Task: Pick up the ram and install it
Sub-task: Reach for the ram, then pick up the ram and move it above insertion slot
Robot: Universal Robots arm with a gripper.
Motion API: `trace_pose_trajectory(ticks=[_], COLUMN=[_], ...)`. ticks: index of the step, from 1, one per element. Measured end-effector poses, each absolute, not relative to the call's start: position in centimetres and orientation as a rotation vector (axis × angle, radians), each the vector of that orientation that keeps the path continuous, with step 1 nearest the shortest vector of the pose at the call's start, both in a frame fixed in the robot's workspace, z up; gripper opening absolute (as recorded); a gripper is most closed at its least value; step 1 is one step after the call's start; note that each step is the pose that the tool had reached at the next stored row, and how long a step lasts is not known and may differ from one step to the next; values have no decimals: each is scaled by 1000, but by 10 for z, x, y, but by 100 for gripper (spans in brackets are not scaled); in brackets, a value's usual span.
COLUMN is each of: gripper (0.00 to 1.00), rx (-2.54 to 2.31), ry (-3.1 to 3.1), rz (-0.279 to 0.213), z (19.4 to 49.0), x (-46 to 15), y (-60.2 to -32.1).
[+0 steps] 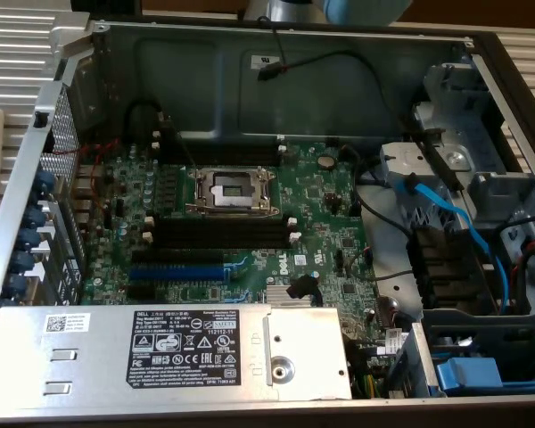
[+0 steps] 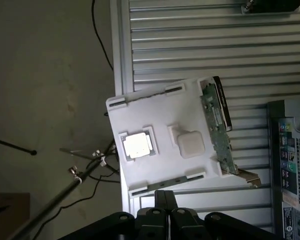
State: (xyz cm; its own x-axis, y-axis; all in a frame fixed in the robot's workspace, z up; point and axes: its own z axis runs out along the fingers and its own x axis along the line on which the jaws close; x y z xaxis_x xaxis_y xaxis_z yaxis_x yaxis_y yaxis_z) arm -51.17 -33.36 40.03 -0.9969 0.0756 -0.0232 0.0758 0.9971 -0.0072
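Currently, claw (image 2: 165, 194): clenched, I see nothing in it, near tray edge
ram (image 2: 217, 132): along tray side nearest claw, apart from it
tray (image 2: 155, 107): on slatted tabletop (image 2: 215, 40)

Exterior: looked steeply down, close, into open grey metal computer case (image 1: 205, 98). Wrist: faced down from higher; shared ribbed aluminium tabletop (image 2: 200, 45), at exterior's ten o'clock.

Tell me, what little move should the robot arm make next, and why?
Probably open the jaws and shift over the long, thin dark-green ram stick. The gripper hangs with jaws shut by one edge of the flat white plastic tray, and the stick sits untouched along that same side of the tray.
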Motion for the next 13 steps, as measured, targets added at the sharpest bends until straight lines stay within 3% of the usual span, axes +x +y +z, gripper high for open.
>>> trace_pose_trajectory(ticks=[13], gripper=[10], rx=[118], ry=[3117], rz=[-13], z=[400], x=[-512], y=[-334])
